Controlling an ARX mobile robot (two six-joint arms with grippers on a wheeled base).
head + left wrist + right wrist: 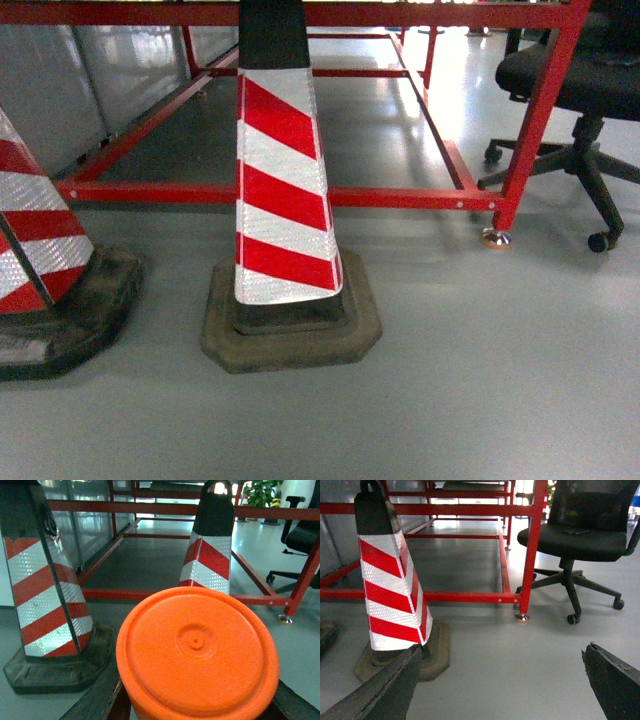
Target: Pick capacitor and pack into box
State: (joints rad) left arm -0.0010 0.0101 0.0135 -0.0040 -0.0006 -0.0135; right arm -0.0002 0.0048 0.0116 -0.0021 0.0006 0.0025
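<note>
From the head camera I see only floor level: a red-and-white striped cone (283,180) on a dark rubber base stands in the middle, and a second cone (40,250) of the same kind sits at the left edge, near it but apart. Behind both runs the low rail of a red metal frame (400,198), and a black office chair (580,70) stands at the upper right, just beside the frame's corner leg. The grey floor (480,380) fills the rest. Neither arm shows in this view. On the left wrist camera, the left gripper (197,702) has a dark finger low on each side of the picture, and an orange round object (197,650) with a raised rim and a small centre dimple fills the gap between them. The jaws are pressing on it. On the right wrist camera, the right gripper (502,652) has its jaws wide apart with only bare floor between them, and the cone and chair lie beyond. The box is outside all three of my views
</note>
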